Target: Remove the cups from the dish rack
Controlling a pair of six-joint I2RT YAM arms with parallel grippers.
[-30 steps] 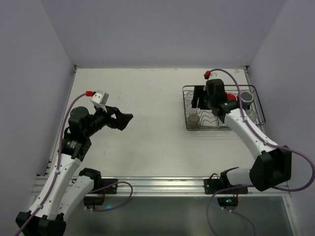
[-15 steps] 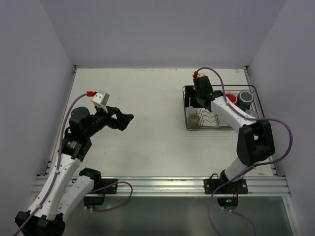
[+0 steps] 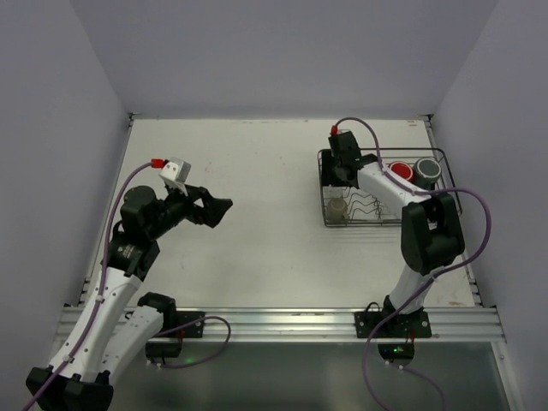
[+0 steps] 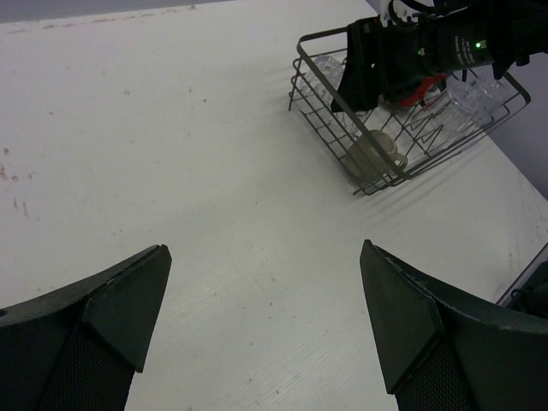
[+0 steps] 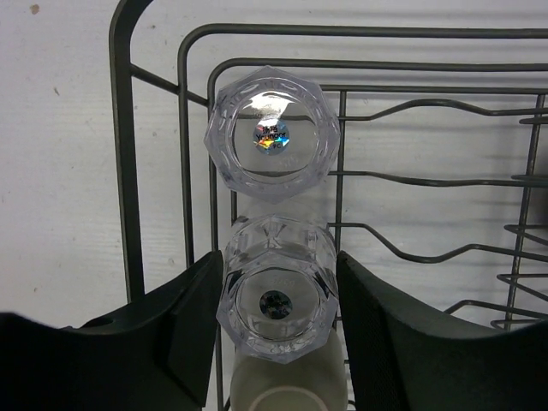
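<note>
Right claw (image 5: 276, 291) is pinching the nearer clear tumbler (image 5: 276, 308) at the far-left corner of the dish rack (image 5: 127, 171), its long axis seemingly pointing straight back along the claw. A second tumbler (image 5: 267, 133) is sitting just beyond it, possibly touching. Left claw (image 4: 261, 257) is hovering spread wide over the table (image 4: 171, 128), well apart from the rack, leaving the right arm nearer.
</note>
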